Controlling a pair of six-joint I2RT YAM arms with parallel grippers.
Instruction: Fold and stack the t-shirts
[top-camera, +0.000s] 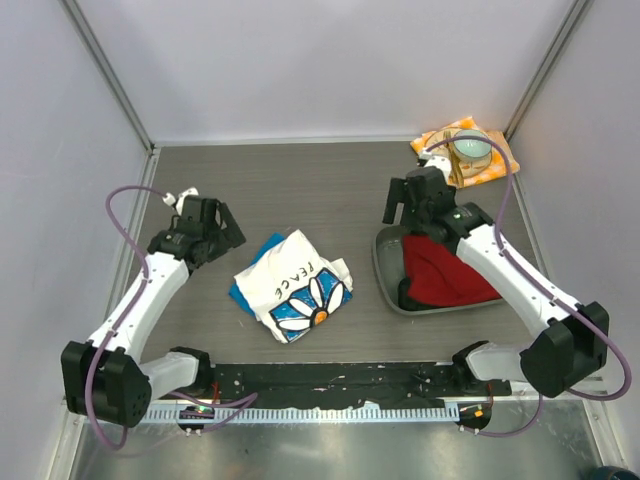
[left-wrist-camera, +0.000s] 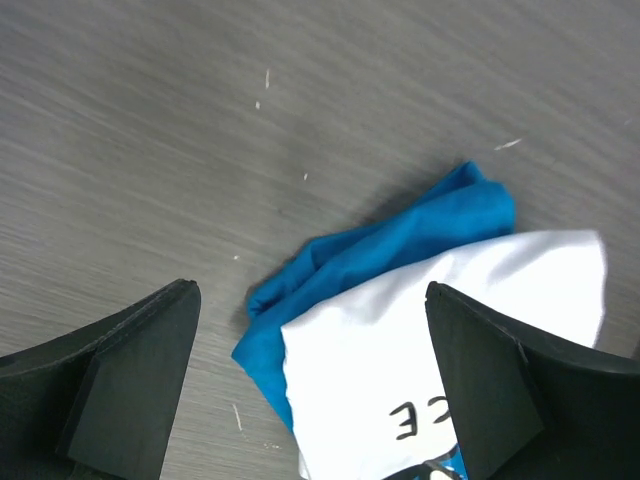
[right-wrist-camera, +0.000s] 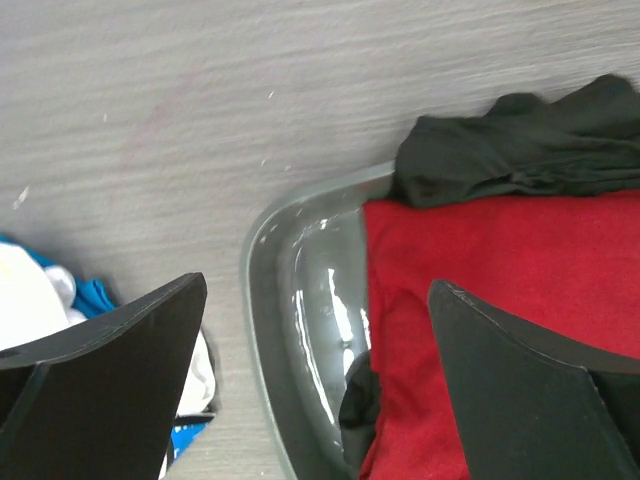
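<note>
**Item 1.** Printed t-shirt (top-camera: 295, 287): white, with a daisy and "PEACE". It is loosely bundled over blue cloth (left-wrist-camera: 400, 235) at mid-surface (top-camera: 330, 190), just to the right of the left hand (left-wrist-camera: 315, 330).

**Item 2.** Red t-shirt (top-camera: 447, 275): heaped in a grey tray (right-wrist-camera: 262, 300), with dark cloth (right-wrist-camera: 520, 150) draped over the tray's rim beside it.

**Handling.** Both are probably light, limp and easily dragged, and will sag when lifted. They are best pinched at a hem or shoulder edge, taking a single layer.

**Hands.** The left hand and right hand (right-wrist-camera: 320, 330) are both spread fully wide and hold nothing. Each hovers beside its garment.

**Obscured.**
- Whether the blue cloth is a separate garment or part of the print tee cannot be told.
- The right arm (top-camera: 500, 265) covers part of the red tee.
- Collars, sleeves and hems are untraceable in either heap.
</note>
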